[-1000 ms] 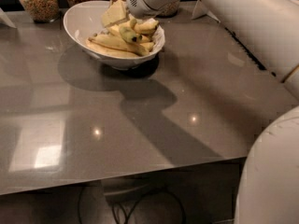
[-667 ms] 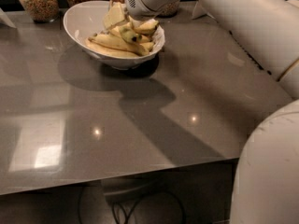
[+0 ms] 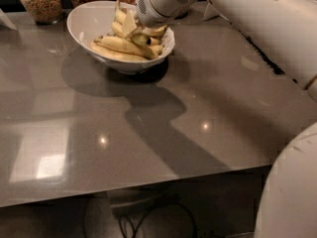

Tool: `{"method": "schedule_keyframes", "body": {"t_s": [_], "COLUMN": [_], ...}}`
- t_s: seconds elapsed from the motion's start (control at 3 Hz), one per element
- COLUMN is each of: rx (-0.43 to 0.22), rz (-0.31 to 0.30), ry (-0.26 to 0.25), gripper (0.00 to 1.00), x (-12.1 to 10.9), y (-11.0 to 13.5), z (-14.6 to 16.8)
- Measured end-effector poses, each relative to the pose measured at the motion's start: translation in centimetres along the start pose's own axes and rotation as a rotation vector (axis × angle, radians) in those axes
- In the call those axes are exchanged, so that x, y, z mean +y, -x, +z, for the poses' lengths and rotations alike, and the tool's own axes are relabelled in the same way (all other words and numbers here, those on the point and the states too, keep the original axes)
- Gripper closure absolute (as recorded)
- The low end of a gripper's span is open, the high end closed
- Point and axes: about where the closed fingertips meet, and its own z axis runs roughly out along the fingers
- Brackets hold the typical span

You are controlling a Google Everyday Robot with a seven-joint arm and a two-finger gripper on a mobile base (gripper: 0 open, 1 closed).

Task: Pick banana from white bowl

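Tool point(image 3: 132, 27) low over bananas point(image 3: 121, 45) in white bowl point(image 3: 85, 23), cannot tell its grip state

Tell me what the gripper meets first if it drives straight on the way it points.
The gripper, over the white bowl, points down into it; it would probably meet the heaped bananas first; depth is unclear.

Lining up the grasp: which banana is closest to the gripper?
The short, curved, greener banana at the right of the white bowl, just under the gripper; the longer, paler bananas lie nearer the front rim.
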Motion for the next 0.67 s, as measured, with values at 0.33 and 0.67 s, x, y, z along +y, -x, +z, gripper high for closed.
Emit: {"method": "schedule_keyframes", "body": {"t_s": [0.33,0.67], "rx": [0.014,-0.012], "rz": [0.010,-0.027], "ry": [-0.035,-0.059], "gripper": [0.74,0.92], "x": [-0.55,-0.50], "y": [-1.04,-0.92], "z": [-0.84,-1.68]}}
